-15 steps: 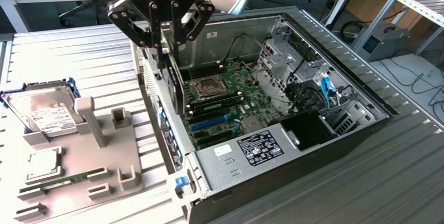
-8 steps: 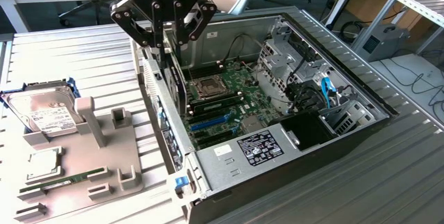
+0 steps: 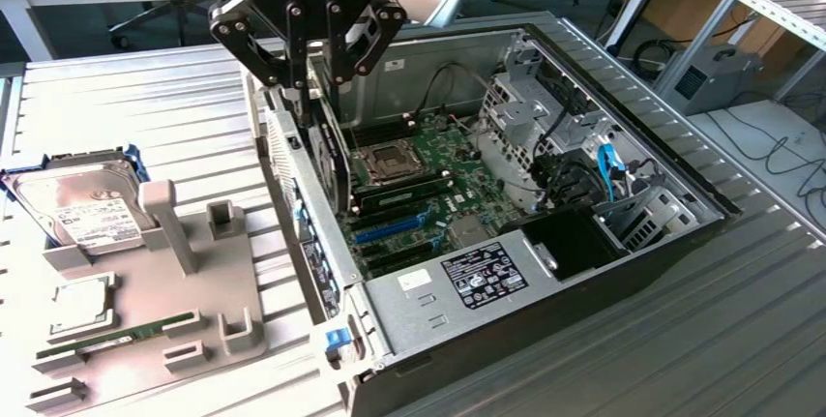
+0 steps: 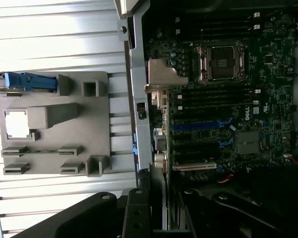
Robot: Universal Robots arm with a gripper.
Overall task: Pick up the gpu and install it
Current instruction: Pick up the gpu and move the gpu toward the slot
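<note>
My gripper point(image 3: 313, 83) hangs over the open computer case point(image 3: 645, 243), shut on the gpu point(image 3: 333, 161). The card hangs upright and edge-on below the fingers, black face and silver end bracket showing. It sits just inside the case's rear wall, above the motherboard point(image 3: 446, 180) and its expansion slots point(image 3: 387, 230). In the wrist view the gpu point(image 4: 158, 191) runs as a thin strip between my dark fingers point(image 4: 139, 215), lined up near the rear wall. The blue slot point(image 4: 198, 126) lies beside it. I cannot tell whether the card's lower edge touches a slot.
A grey parts fixture point(image 3: 155, 311) lies at the exterior view's left. It carries a silver hard drive point(image 3: 84, 209), a CPU point(image 3: 80, 301) and a green RAM stick point(image 3: 116, 337). Inside the case are a power supply point(image 3: 478, 277), a drive cage point(image 3: 516, 117) and cables.
</note>
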